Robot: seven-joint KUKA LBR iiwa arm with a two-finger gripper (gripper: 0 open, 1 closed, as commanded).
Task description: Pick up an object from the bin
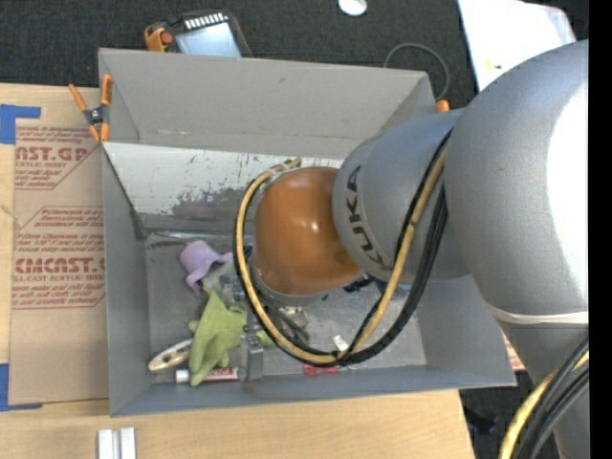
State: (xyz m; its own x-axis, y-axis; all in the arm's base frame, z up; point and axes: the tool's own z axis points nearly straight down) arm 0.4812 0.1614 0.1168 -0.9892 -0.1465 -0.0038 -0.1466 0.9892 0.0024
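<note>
camera view: arm (402, 208) nose-down over bin's (268, 94) lower left, end effector (253, 350) beside green rag (215, 333), grip indiscernible

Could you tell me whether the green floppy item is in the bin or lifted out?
In: the green floppy item lies sprawled on the bin floor, below the purple piece.

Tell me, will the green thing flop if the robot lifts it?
Probably yes: the green thing lies crumpled like cloth, so it would likely droop. It looks thin, so perhaps light. Being limp, it hardly seems apt to roll.
</note>
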